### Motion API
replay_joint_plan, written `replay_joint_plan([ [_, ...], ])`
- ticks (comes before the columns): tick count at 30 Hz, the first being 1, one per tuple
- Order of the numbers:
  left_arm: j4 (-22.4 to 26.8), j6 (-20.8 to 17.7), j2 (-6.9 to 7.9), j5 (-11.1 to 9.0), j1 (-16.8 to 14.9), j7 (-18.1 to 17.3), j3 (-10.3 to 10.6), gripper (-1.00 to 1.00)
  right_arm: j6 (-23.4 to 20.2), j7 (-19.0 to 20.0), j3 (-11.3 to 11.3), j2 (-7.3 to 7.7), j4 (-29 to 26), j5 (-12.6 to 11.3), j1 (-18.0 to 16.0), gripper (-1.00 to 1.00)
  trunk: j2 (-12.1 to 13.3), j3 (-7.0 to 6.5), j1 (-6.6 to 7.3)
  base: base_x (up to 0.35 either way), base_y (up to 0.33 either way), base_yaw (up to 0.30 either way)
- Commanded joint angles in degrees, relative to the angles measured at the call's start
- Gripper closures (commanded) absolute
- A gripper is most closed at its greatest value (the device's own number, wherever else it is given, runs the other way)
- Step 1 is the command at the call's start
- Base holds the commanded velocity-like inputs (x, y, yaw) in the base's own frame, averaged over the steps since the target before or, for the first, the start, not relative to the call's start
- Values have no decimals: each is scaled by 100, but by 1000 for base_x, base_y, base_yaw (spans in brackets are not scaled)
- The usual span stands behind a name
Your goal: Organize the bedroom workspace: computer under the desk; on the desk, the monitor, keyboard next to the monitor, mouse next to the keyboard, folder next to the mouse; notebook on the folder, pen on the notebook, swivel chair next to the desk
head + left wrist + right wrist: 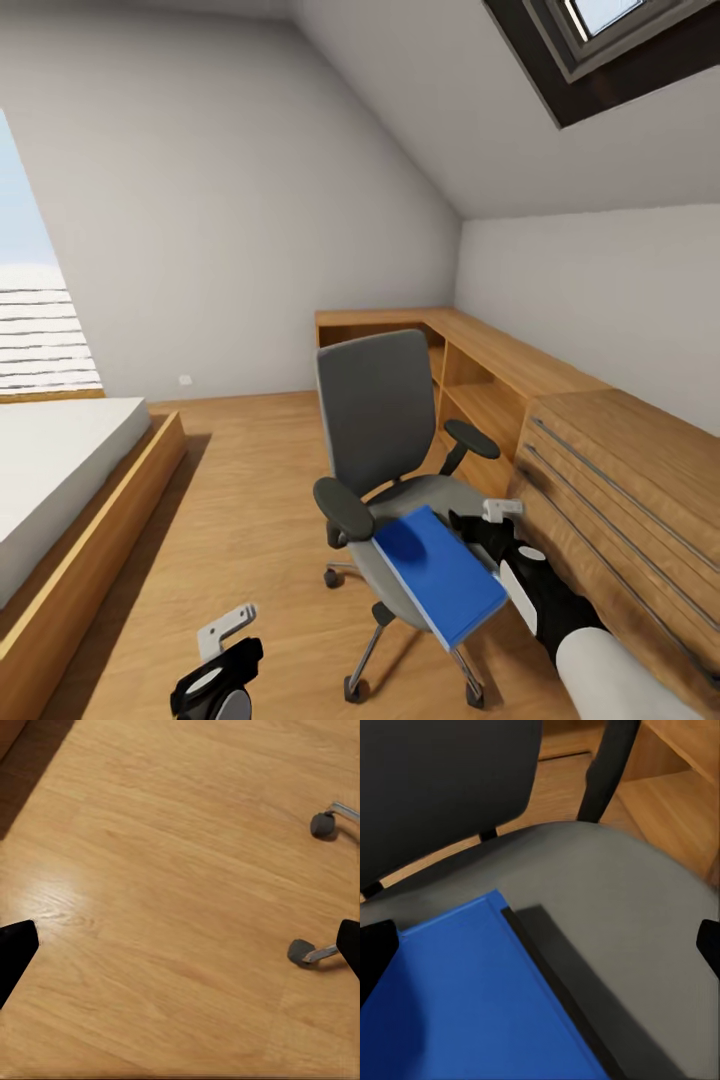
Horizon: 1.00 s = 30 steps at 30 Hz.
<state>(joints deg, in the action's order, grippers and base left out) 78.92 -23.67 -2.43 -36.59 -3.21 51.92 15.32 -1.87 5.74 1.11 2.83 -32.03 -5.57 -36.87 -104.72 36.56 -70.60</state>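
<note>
Head view first: the swivel chair (400, 470) sits in the middle of the wooden floor (240, 500), turned a bit so its back faces the far wall, with the wooden corner desk (500, 350) running behind it and along the right wall. The blue folder (440, 575) is on the seat, near edge poking out past the front of the cushion and tilted, so it looks half propped rather than flat. The right tool (497, 522) is just beside the folder's right edge, over the seat; my guess is it's lining up to grab the folder from that side since that's the edge that's free. The left tool (225, 650) hangs low over the floor at the near left, well apart from the chair, probably just parked out of the way. Bed (70, 470) is off to the left. No monitor, keyboard or mouse to be seen here.

Left wrist view: plain floor, two of the chair's casters (300, 951) to one side. The left tool's fingertips (15, 945) sit at opposite edges, so it's spread wide with nothing in it.

Right wrist view: looking down at the grey seat with the folder (457, 990) covering part of it and the dark backrest beyond. The fingers (709, 941) are far apart here too, wide and empty, not touching the folder as far as I can tell.
</note>
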Motion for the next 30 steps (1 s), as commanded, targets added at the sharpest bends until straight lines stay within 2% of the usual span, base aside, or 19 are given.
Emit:
replay_joint_plan([
  [1,-44,-22,2,-24,-4,36,0,-100,-49,32,12,0,-62,-58,1,-100,39,-12,23,0,0,0],
  [3,-370,-16,5,-12,-4,4,-19,-100,-392,32,15,0,-510,-58,95,-100,119,-48,67,0,0,0],
  [6,-610,-12,5,-13,-4,-75,-24,-100,-692,32,17,-1,-966,-58,289,-100,239,-102,133,0,0,0],
  [8,-917,-13,6,-14,-4,-242,-26,-100,-1008,23,20,-7,-1599,-58,579,-100,319,-138,177,0,0,0],
  [9,-1260,-14,7,-11,-4,-558,-27,-100,-1391,13,44,-16,-2370,-73,925,-100,359,-156,199,0,0,0],
  [12,-1544,-11,12,-5,-4,-974,-30,-100,-1832,9,97,-26,-3133,-169,1264,-100,480,-210,265,0,0,0],
  [13,-1667,-11,28,-2,-4,-1226,-34,-100,-2102,8,126,-30,-3562,-291,1462,-100,520,-228,287,0,0,0],
  [15,-1749,-12,67,-2,-4,-1412,-39,-100,-2331,6,145,-32,-3908,-449,1626,-100,600,-264,331,0,0,0],
  [17,-1853,-12,170,-10,-4,-1619,-39,-100,-2670,2,165,-28,-4373,-779,1837,-100,680,-300,375,0,0,0],
  [22,-2012,-6,237,-3,-4,-1733,-31,-100,-3010,4,179,-26,-4632,-1078,1950,-100,881,-389,484,0,0,0],
  [27,-2069,-2,257,34,-4,-1769,-23,-100,-3095,5,188,-49,-4691,-1177,1980,-100,1081,-479,594,0,0,0],
  [30,-2084,1,260,66,-4,-1778,-21,-100,-3104,15,189,-93,-4702,-1208,1987,-100,1081,-479,594,0,0,0],
])
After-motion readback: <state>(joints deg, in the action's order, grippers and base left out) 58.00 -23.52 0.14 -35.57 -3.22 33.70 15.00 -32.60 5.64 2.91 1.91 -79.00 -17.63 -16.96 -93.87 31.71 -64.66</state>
